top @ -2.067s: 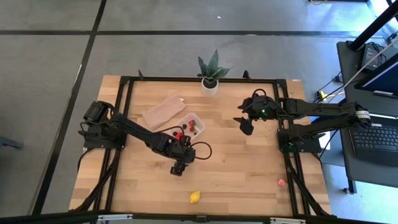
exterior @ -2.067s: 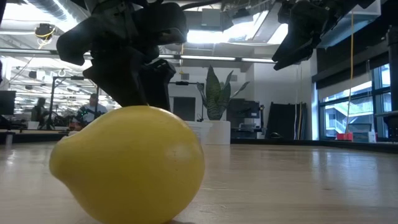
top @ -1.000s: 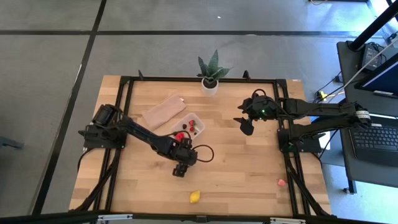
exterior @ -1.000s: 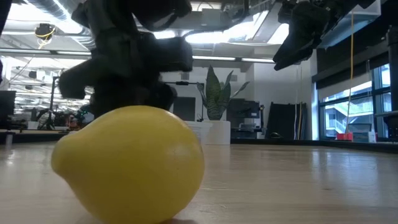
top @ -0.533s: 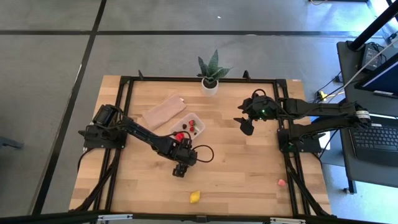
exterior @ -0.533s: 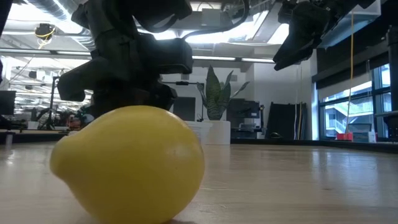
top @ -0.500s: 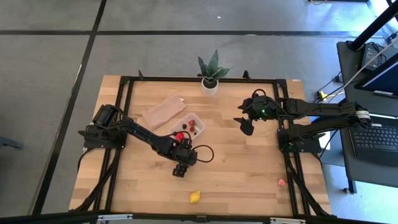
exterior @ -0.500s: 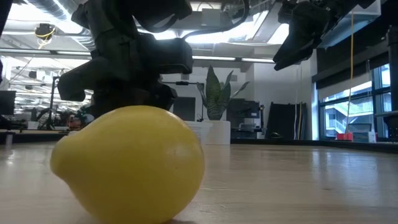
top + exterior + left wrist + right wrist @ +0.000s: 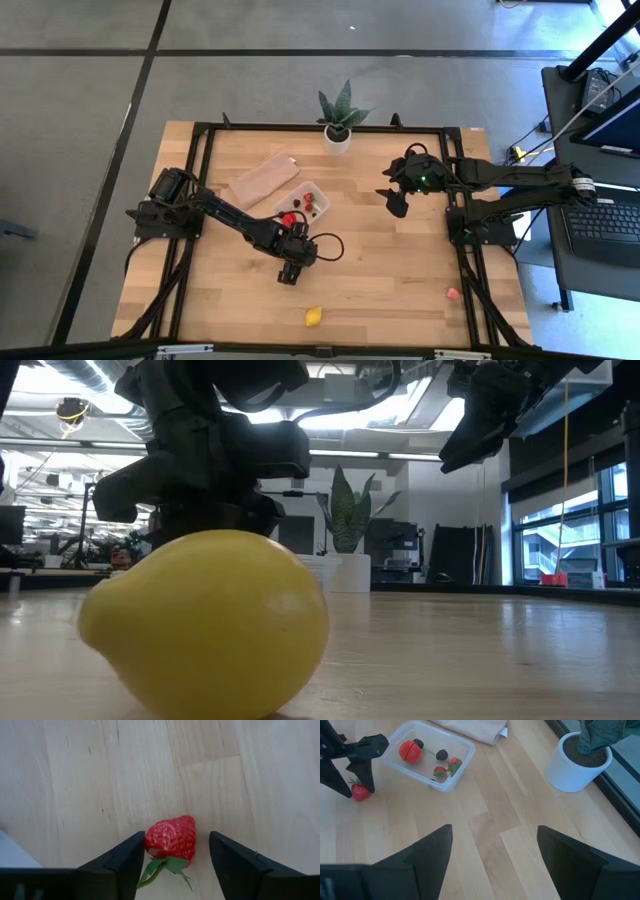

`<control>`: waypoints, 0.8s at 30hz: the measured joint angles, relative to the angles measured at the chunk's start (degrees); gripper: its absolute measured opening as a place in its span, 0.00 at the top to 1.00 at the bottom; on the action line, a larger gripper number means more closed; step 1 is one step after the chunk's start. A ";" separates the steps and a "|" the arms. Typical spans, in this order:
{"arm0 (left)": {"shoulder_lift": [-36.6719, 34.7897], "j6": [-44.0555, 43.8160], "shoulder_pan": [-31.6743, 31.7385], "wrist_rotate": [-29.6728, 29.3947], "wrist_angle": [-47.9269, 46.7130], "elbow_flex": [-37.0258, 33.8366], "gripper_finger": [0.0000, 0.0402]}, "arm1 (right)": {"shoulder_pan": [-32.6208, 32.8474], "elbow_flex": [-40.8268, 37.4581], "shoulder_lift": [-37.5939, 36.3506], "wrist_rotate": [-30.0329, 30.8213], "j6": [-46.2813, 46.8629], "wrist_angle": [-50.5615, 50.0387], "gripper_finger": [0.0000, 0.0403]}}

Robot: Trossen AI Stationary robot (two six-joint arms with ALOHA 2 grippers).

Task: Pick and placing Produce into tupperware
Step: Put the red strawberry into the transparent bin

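A red strawberry [image 9: 170, 836] with green leaves lies on the wooden table. My left gripper [image 9: 178, 851] [image 9: 288, 273] is open and low over it, one finger on each side. The high view hides the berry under the gripper. The right wrist view shows the strawberry [image 9: 360, 791] beside the clear tupperware [image 9: 465, 749] [image 9: 316, 187]. The tupperware holds a red round piece [image 9: 409, 751], dark berries and another strawberry. The yellow lemon [image 9: 314, 316] [image 9: 205, 622] rests near the table's near edge. My right gripper [image 9: 393, 200] [image 9: 493, 862] hovers open over the table's right part. My left gripper stands astride the strawberry from above, pointing down. One finger [image 9: 131, 855] lines up with the berry's side [image 9: 148, 840] in the left wrist view. I cannot tell whether it touches. The berry lies on the table.
A flat tan piece [image 9: 263, 178] lies by the tupperware toward the far left. A potted green plant [image 9: 340, 125] stands at the far edge. A small pinkish piece [image 9: 452, 293] lies near the right edge. Bare wood stretches between the two arms.
My left gripper sank toward the table behind the lemon more than a second ago. It has held still over the last half second. My right arm and the produce have kept their places.
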 joint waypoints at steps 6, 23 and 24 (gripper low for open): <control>0.00 -0.02 0.00 0.00 0.04 0.00 0.54 | 0.00 0.00 0.00 0.00 0.00 0.00 0.27; -0.65 -6.80 -0.02 0.21 2.14 0.00 0.64 | 0.00 0.00 0.02 0.00 0.02 -0.02 0.27; -1.26 -7.49 -0.02 0.55 2.06 0.00 0.64 | 0.01 0.00 0.02 0.00 0.02 0.00 0.27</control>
